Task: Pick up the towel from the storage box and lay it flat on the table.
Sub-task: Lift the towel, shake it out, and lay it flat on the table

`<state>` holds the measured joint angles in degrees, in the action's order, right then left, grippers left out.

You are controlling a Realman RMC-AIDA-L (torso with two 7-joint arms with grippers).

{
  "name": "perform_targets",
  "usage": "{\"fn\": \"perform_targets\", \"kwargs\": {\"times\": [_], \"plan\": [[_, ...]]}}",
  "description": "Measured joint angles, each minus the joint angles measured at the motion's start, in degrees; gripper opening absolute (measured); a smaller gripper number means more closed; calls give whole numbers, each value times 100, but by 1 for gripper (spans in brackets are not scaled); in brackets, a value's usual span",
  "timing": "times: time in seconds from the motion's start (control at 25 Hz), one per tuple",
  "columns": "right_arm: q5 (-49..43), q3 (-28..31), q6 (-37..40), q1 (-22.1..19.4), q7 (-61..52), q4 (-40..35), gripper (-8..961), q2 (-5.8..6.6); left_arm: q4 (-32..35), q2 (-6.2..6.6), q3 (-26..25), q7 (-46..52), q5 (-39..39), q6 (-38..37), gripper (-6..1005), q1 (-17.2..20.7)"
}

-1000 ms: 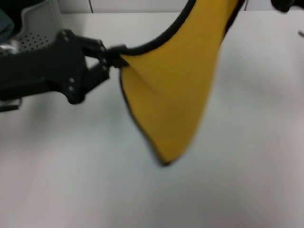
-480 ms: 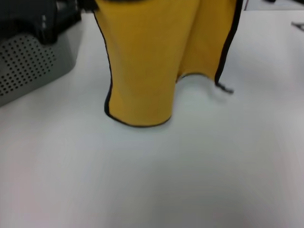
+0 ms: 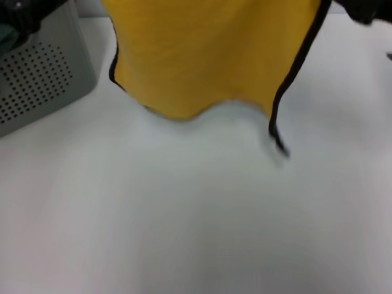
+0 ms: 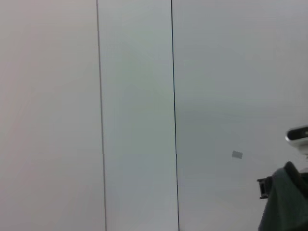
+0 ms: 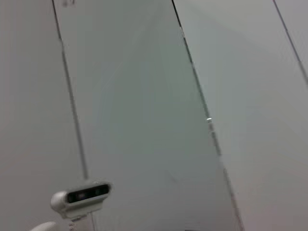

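Pale wall panels [image 4: 134,115] with two thin dark vertical seams; a dark grey-green shape [image 4: 286,202] (unidentifiable) sits at one edge.

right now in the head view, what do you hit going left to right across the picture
storage box → towel, hanging above the table → towel's dangling black-edged corner → a dark bit of the right arm at the top right corner
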<state>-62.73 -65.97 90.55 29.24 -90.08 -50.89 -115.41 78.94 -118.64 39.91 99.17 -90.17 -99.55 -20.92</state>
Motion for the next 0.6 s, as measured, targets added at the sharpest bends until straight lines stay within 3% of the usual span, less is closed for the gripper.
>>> {"fn": "perform_targets", "kwargs": {"times": [0.32, 0.48, 0.6], "plan": [[26, 725, -188, 589, 525, 626, 5, 109, -370, -13, 14, -25, -387, 334, 28, -558], [16, 745, 3, 525, 509, 649, 5, 105, -477, 35, 11, -35, -433, 350, 27, -715], [-101, 525, 283, 292, 372, 707, 6, 68, -472, 126, 62, -25, -465, -59, 27, -692]]}}
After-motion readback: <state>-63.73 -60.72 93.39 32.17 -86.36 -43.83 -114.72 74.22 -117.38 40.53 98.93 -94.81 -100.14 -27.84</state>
